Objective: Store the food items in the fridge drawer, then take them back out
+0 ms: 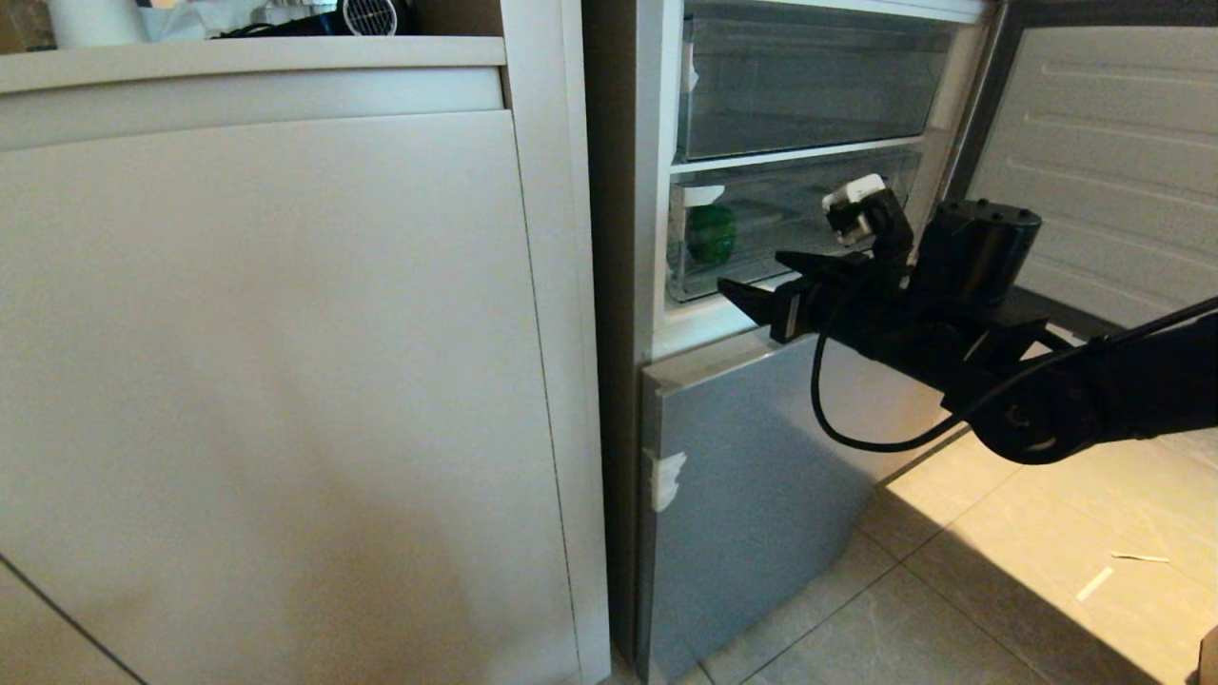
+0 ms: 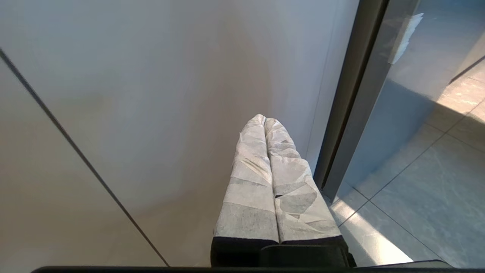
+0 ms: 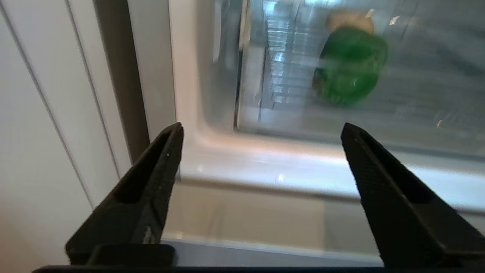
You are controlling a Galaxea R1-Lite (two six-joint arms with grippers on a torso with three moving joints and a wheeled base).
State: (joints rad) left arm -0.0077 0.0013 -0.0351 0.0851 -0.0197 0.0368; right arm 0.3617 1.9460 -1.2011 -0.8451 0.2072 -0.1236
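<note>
The fridge stands with its door swung wide, and the lower clear drawer sits pushed in, so the storing half of the task looks done while the taking-out half has yet to start: nothing is in either gripper. Above it, a second clear bin appears empty as far as its front shows. Inside the lower drawer, toward its left end, the green pepper rests on the floor of the bin; the right wrist view shows it through the clear front wall, with a pale tan lump just behind and touching it that is probably the potato, though it is too blurred to be sure. The right gripper hovers level just outside the drawer front, near the sill below it, its fingers spread wide and holding nothing. To get the food back, the drawer would likely have to be pulled out first. The left gripper hangs parked low beside the cabinet, its wrapped fingers pressed together on nothing.
</note>
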